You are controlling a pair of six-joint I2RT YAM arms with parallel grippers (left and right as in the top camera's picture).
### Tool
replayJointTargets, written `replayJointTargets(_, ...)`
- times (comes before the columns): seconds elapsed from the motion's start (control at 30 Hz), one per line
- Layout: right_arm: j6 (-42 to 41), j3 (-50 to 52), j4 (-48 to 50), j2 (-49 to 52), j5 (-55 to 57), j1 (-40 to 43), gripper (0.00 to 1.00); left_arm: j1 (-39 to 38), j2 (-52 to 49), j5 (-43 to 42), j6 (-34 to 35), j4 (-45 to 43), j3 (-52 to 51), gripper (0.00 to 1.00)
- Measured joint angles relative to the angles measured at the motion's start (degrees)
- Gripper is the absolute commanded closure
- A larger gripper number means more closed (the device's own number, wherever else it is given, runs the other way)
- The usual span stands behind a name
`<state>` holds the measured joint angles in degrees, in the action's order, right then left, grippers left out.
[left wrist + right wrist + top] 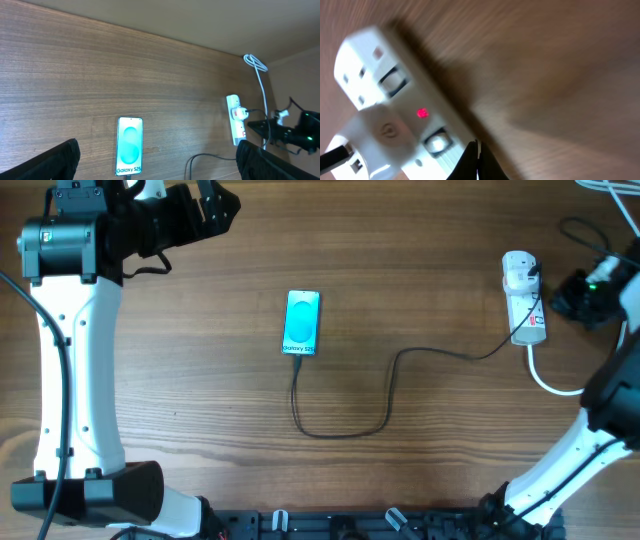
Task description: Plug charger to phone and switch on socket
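Right gripper [477, 161]: nearest the right wrist lens. The two dark fingertips sit together with only a hairline slit between them, and they hold nothing.
Right gripper contact: the tips lie at the long edge of the socket [395, 95], just beside a small square button. The view is blurred, so touch cannot be confirmed.
Socket position: in the overhead view, at 3 o'clock on the table [180, 380], with the right gripper just beside it on its 3 o'clock side.
Socket axis: the long axis runs 12 to 6 o'clock. A white plug block [375, 142] sits at the 12 o'clock end, and a red light [422, 113] glows on the face.
White cord [545, 380]: leaves the socket's 6 o'clock end and curves toward 4 o'clock.
Left gripper [218, 205]: jaws spread wide and empty. Its fingers [50, 162] sit at both lower corners of the left wrist view. It is at 11 o'clock on the table, well apart from everything else.
Phone [302, 323]: lies flat with the screen up near table centre. Its long axis runs 12 to 6 o'clock, with the "Galaxy" text at the 6 o'clock end.
Charger [389, 395]: the tip meets the phone's 6 o'clock edge, but seating cannot be judged. The cable drops toward 6 o'clock, loops to 3 o'clock, rises, and runs to the socket.
Open room: bare wood surrounds the phone at 9, 12 and 3 o'clock. The cable loop occupies the 5 to 6 o'clock side.
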<state>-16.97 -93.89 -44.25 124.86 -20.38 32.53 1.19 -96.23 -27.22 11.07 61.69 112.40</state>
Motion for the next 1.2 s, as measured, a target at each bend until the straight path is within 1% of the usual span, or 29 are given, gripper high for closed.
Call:
replayJointTargets(0.07,-4.3,0.0,-0.7,-5.2,-2.0,5.7,0.92,0.0,0.0,0.0,0.0,0.0,0.0,0.0)
replayJointTargets(0.1,-4.9,0.0,-0.7,-7.6,-4.3,7.2,0.92,0.0,0.0,0.0,0.0,0.0,0.0,0.0)
replayJointTargets(0.2,-6.1,0.0,0.1,-16.9,-18.4,8.8,0.95,0.0,0.0,0.0,0.0,0.0,0.0,0.0)
replayJointTargets(0.23,-6.1,0.0,0.2,-20.2,-25.1,7.7,0.95,0.0,0.0,0.0,0.0,0.0,0.0,0.0)
replayJointTargets(0.3,-4.5,0.0,0.1,-23.9,-33.4,4.8,0.95,0.0,0.0,0.0,0.0,0.0,0.0,0.0)
replayJointTargets(0.37,-1.5,0.0,-1.8,-27.8,-38.0,-0.2,0.95,0.0,0.0,0.0,0.0,0.0,0.0,0.0)
replayJointTargets(0.43,2.4,-0.1,-5.5,-32.4,-38.2,-6.8,0.95,0.0,0.0,0.0,0.0,0.0,0.0,0.0)
replayJointTargets(0.47,3.8,-0.2,-7.5,-34.0,-36.3,-9.5,0.94,0.0,0.0,0.0,0.0,0.0,0.0,0.0)
replayJointTargets(0.53,6.4,-0.3,-13.5,-37.6,-27.6,-16.7,0.95,0.0,0.0,0.1,0.0,0.0,0.0,0.0)
replayJointTargets(0.67,7.6,-0.3,-27.5,-39.1,-3.5,-30.6,0.95,0.0,0.0,0.4,0.0,0.0,0.0,0.0)
replayJointTargets(0.77,3.4,-0.2,-36.0,-39.1,11.9,-39.4,0.95,0.0,0.0,0.4,0.0,0.0,0.0,0.0)
replayJointTargets(0.83,0.1,-0.2,-43.7,-39.1,20.0,-43.3,0.95,0.0,0.0,0.4,0.0,0.0,0.0,0.0)
replayJointTargets(0.9,-1.9,-0.2,-47.4,-40.4,24.6,-45.2,0.95,0.0,0.0,0.4,0.0,0.0,0.0,0.0)
replayJointTargets(0.93,-2.3,-0.1,-47.4,-42.1,25.2,-45.5,0.95,0.0,0.0,0.4,0.0,0.0,0.0,0.0)
replayJointTargets(1.0,-2.8,0.2,-45.8,-49.0,25.6,-45.6,0.95,0.0,0.0,0.4,0.0,0.0,0.0,0.0)
replayJointTargets(1.03,-3.0,0.3,-42.3,-55.2,25.6,-45.6,0.95,0.0,0.0,0.4,0.0,0.0,0.0,0.0)
replayJointTargets(1.07,-3.0,0.3,-40.7,-59.3,25.4,-45.6,0.95,0.0,0.0,0.4,0.0,0.0,0.0,0.0)
replayJointTargets(1.1,-2.9,0.7,-37.0,-66.3,25.3,-45.7,0.95,0.0,0.0,0.4,0.0,0.0,0.0,0.0)
replayJointTargets(1.17,-2.3,3.7,-30.2,-77.1,25.4,-45.7,0.89,0.0,0.0,0.4,0.0,0.1,0.0,0.0)
replayJointTargets(1.2,-2.2,6.4,-27.9,-81.6,25.6,-45.7,0.83,0.0,0.0,0.4,0.0,0.0,0.0,0.0)
